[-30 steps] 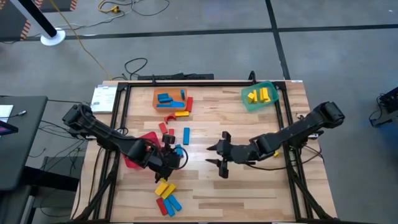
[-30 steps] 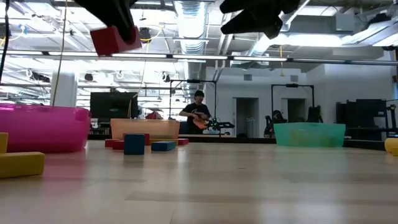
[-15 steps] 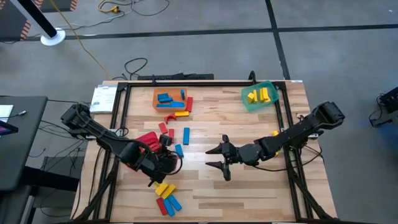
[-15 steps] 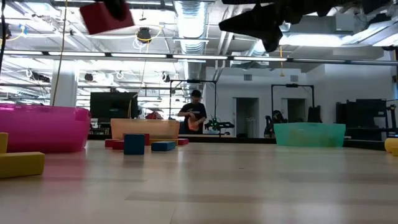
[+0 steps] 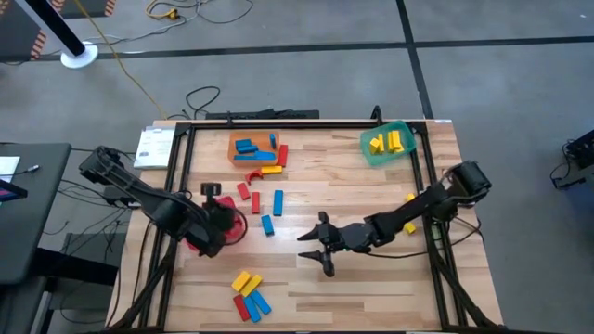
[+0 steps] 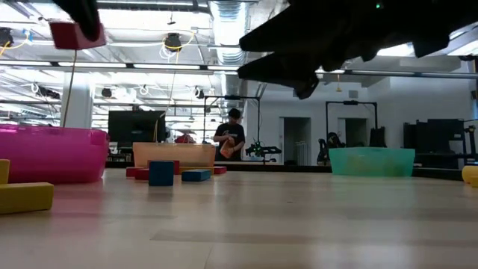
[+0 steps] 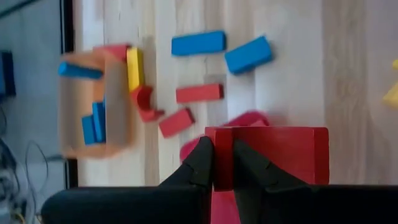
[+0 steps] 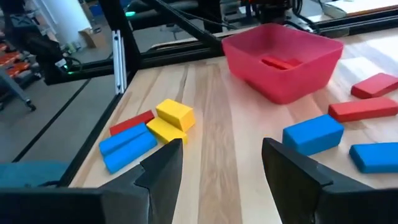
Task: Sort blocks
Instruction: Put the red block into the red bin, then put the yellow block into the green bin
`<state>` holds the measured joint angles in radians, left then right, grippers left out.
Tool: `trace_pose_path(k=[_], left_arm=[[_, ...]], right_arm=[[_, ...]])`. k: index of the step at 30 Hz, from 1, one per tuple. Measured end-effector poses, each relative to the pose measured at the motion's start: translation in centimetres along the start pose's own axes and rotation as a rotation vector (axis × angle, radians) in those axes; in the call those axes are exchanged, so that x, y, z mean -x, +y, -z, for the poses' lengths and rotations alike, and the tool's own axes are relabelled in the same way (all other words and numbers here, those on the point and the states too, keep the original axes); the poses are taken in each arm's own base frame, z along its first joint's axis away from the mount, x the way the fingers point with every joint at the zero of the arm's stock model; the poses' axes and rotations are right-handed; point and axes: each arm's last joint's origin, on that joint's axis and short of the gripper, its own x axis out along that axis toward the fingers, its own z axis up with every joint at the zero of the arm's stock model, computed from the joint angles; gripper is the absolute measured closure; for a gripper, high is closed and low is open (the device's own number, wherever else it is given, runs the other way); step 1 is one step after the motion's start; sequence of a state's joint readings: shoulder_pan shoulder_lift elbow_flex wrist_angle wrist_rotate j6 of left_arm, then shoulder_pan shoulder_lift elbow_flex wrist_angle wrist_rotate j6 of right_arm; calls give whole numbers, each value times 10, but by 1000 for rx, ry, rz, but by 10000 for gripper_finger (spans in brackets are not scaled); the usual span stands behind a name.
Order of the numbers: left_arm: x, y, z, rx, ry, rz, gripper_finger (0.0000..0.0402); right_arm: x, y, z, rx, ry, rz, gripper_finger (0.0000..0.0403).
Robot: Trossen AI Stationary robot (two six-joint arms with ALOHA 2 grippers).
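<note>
My left gripper (image 7: 224,149) is shut on a red block (image 7: 280,155) and hangs above the red bin (image 5: 197,243), at the table's left; the low view shows that block (image 6: 73,34) high up. My right gripper (image 5: 314,247) stands open near the table's middle, low over the wood, with nothing between its fingers (image 8: 163,163). Loose red and blue blocks (image 5: 262,206) lie flat beside the red bin. A cluster of yellow, red and blue blocks (image 5: 248,295) lies near the front edge. Red blocks lie in the red bin (image 8: 292,81). My left gripper pinches the red block near one end (image 7: 224,138) between its two fingers (image 7: 252,169). The fingers slant down from the table's left, and the rest of the block sticks out to one side of them. The block is lifted clear, above the bin.
An orange bin (image 5: 232,141) with blue blocks stands at the far middle, with red and yellow pieces (image 5: 269,169) beside it. A green bin (image 5: 371,156) with yellow blocks stands at the far right. A black frame (image 5: 186,148) runs around the table. A person (image 6: 231,138) stands far behind.
My left gripper has risen and gone toward the table's left edge with the red block, from beside the bin to above it, turning somewhat as it went. My right gripper has sunk toward the table and tipped nearer to level, staying open.
</note>
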<state>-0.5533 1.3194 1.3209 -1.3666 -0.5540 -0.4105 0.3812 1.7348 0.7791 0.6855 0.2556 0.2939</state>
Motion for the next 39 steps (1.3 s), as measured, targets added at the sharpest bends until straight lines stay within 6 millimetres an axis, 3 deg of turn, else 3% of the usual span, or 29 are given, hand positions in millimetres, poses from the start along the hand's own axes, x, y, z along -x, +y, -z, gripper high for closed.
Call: trace_pose_path(k=[5,12,22,30,39], left_arm=[[-7,4,22,56,35,3,374],[-32,3,56,118,77,-13,374],[-64,-5,91,154,96,8,374],[-77,-11,101,165,127,17,365],[-79,-7,100,230,137,-2,280]], right_arm=[[-10,1,2,22,17,-28,171],[-9,4,-2,40,7,-48,171],[-9,4,-2,39,6,-47,171],[-9,4,-3,34,2,-48,171],[-9,4,-3,35,2,-48,171]])
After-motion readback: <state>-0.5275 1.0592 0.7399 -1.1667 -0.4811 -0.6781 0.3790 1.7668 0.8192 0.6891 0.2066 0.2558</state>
